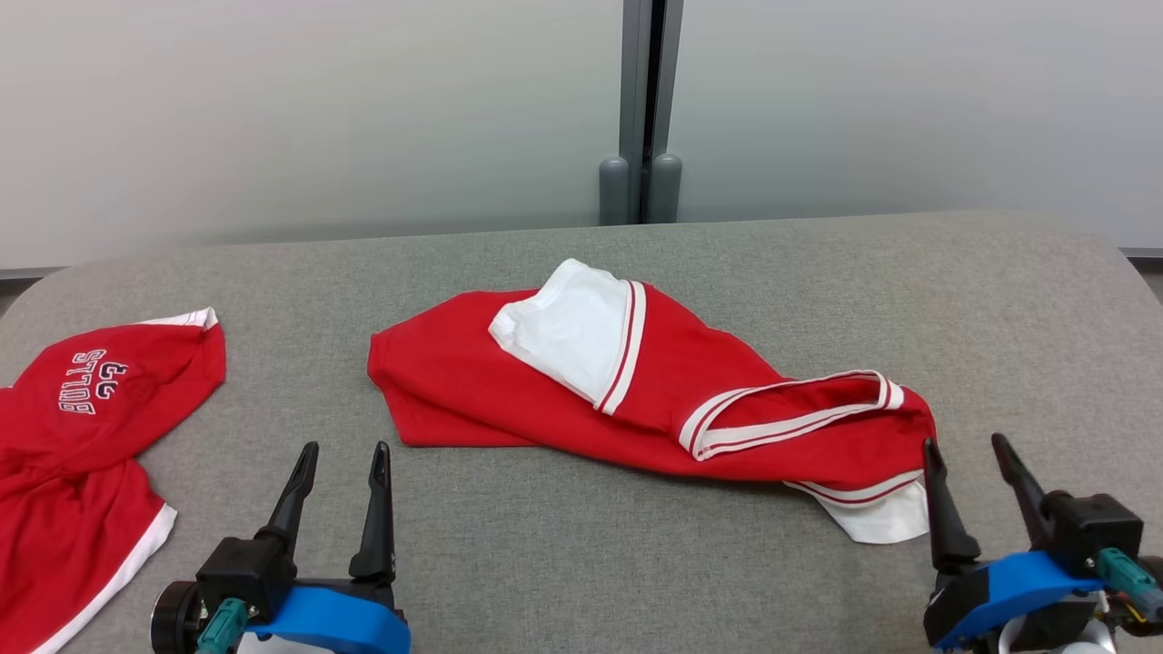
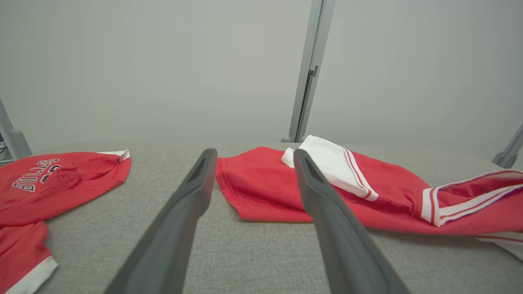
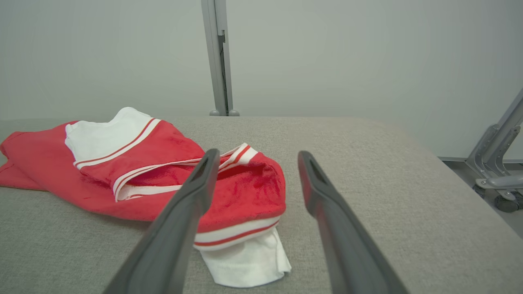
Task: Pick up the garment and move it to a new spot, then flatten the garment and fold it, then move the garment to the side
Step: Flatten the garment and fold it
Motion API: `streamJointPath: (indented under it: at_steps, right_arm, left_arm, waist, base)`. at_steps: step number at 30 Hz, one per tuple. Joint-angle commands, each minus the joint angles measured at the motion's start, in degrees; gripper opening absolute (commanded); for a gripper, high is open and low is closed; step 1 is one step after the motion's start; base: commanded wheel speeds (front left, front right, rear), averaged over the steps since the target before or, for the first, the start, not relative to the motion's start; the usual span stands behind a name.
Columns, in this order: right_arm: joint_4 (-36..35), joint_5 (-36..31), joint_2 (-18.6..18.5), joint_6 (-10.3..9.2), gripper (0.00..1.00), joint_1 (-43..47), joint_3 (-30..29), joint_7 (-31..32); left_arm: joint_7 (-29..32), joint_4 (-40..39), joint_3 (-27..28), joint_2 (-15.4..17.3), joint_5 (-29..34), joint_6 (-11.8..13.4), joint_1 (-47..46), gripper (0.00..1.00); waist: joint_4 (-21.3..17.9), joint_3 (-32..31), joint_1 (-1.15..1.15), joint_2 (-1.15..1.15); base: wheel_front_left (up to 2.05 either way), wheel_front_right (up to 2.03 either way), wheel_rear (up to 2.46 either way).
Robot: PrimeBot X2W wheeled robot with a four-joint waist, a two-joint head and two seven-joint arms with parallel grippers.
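Left gripper [image 1: 346, 447] and right gripper [image 1: 964, 441] hover with fingers apart, empty, over my grey fabric-covered table [image 1: 581, 563]. Crumpled red garment with white striped trim [image 1: 545, 409] lies mid-table, near my right gripper. I judge flattening, folding and moving aside all remain.

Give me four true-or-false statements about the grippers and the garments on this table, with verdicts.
1. The left gripper is open and empty. True.
2. The right gripper is shut on the middle garment. False: it is open, near that garment's right end.
3. A lettered garment lies at the left side of the table. True.
4. The middle garment is spread flat. False: it lies bunched and creased, with a white part folded over the red.
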Motion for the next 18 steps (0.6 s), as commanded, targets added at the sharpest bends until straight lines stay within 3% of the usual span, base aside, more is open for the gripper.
streamJointPath:
  at_steps: [1, 6, 12, 18]
  right_arm:
    - [-1.0, 0.3, 0.2, 0.03, 1.0, 1.3, 0.8, 0.7]
    - [-2.4, 2.4, 0.2, 0.03, 1.0, 0.3, 5.1, 5.2]
    - [0.9, 6.5, 0.2, 0.03, 1.0, -5.4, 10.9, 13.9]
    - [10.5, 11.2, 0.1, 0.03, 1.0, -13.9, 15.1, 23.1]
  left_arm:
    - [-0.2, -0.2, 0.2, 0.5, -0.2, 0.3, 0.3, 1.0]
    - [-0.2, -0.4, -0.1, 0.4, -0.4, 0.4, 0.6, 1.0]
    - [-0.2, -0.7, -0.5, 0.3, -0.3, 0.3, -0.2, 1.0]
    - [-0.2, -0.6, -1.7, -0.3, 0.1, -0.1, -1.8, 1.0]
  waist:
    - [-0.1, -0.2, 0.01, 0.0]
    - [0.2, -0.2, 0.01, 0.0]
    - [1.3, 1.0, 0.01, 0.0]
    - [3.7, 3.1, 0.01, 0.0]
  base:
    - [0.0, 0.0, 0.0]
    - [0.0, 0.0, 0.0]
    - [0.0, 0.0, 0.0]
    - [0.0, 0.0, 0.0]
